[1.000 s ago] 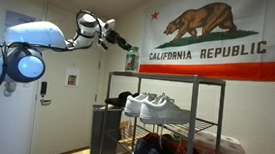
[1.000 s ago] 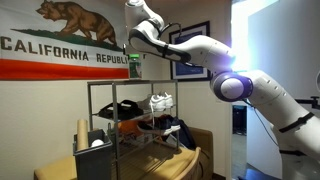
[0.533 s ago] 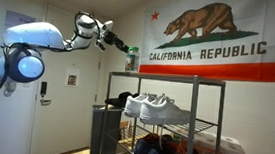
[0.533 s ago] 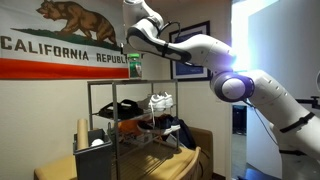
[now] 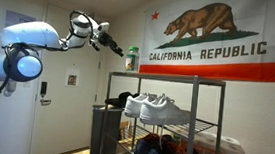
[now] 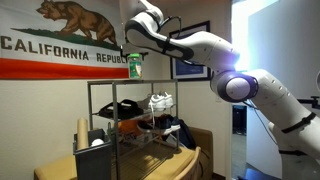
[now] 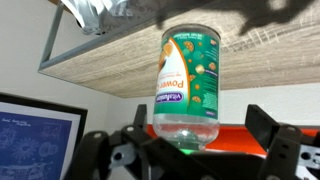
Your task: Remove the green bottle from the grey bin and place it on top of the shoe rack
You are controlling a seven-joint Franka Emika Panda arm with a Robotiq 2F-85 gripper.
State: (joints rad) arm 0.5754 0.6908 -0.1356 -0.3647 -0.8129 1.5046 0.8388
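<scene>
Standing on the shoe rack (image 5: 167,79), the green bottle (image 5: 131,58) sits just beyond the spread-open gripper (image 5: 119,50).

Both exterior views: mid-distance, about rack-top height. They face the shoe rack (image 5: 167,80) and the wall flag (image 5: 216,39) beyond the claw (image 5: 117,49) from opposite sides. Wrist view: just behind the claw, picture inverted, green bottle (image 7: 187,85) close ahead, filling the centre.

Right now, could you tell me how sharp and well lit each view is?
Wrist view: picture upside down, the green bottle sharp with a readable label, the pincer dark and soft at the bottom edge. In an exterior view the green bottle is tiny under dim warm light; in an exterior view the doorway glares white.
</scene>
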